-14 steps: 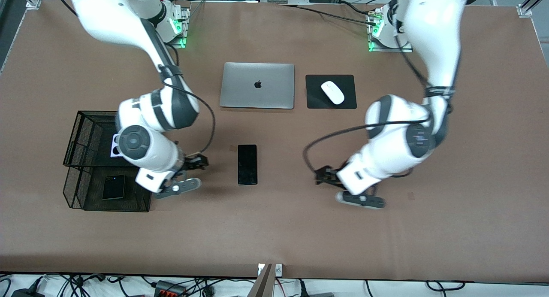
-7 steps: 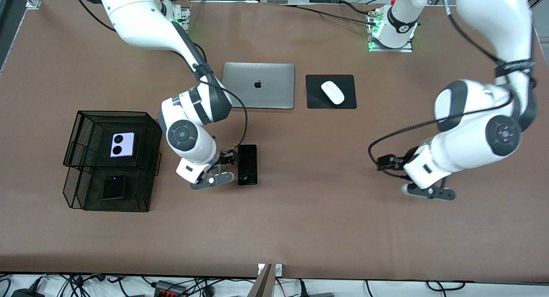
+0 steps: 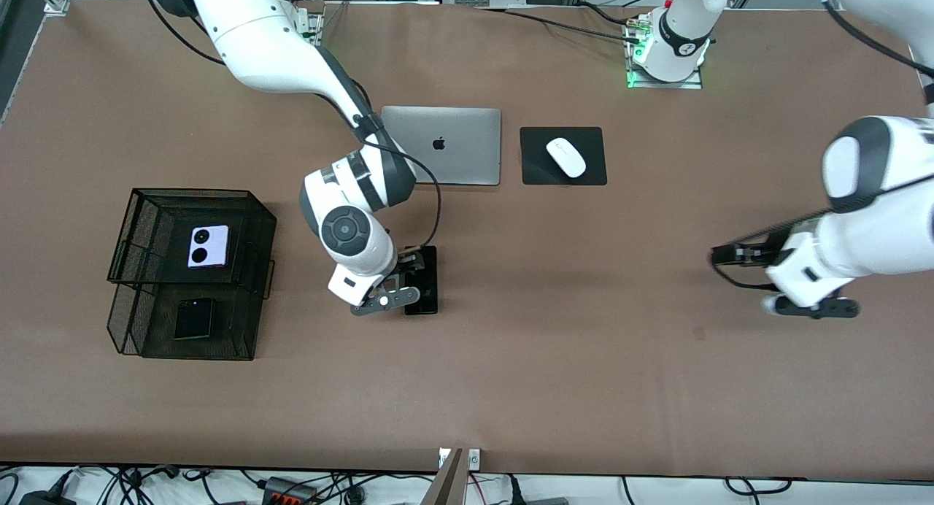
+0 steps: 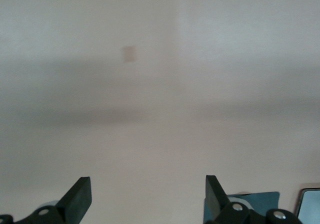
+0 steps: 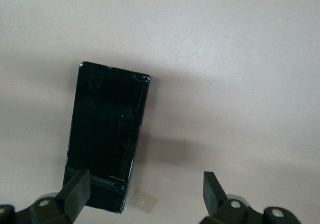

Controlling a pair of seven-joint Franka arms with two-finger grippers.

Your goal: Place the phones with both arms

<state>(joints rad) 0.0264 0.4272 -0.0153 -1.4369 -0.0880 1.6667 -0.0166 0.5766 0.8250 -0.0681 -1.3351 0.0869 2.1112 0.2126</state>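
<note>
You are looking down on a brown table [image 3: 511, 388] from the front camera. The right gripper [image 3: 398, 286] hangs over the long black phone [image 3: 427, 282], which lies flat near the table's middle, nearer the camera than the closed silver laptop [image 3: 440, 145]. Its fingers [image 5: 75, 191] are spread wide and hold nothing; in the right wrist view the long black phone [image 5: 107, 134] lies on the table below, with one end under one finger. Toward the right arm's end stands a black wire basket [image 3: 139, 220] with two compartments: the lilac-white phone [image 3: 208, 247] lies in the one farther from the camera, the squarish black phone [image 3: 193, 318] in the nearer one. The left gripper [image 3: 813, 301] hovers over bare table toward the left arm's end, fingers [image 4: 77, 199] wide apart and empty. A white mouse [image 3: 565, 157] sits on a black pad [image 3: 536, 169] beside the laptop.
</note>
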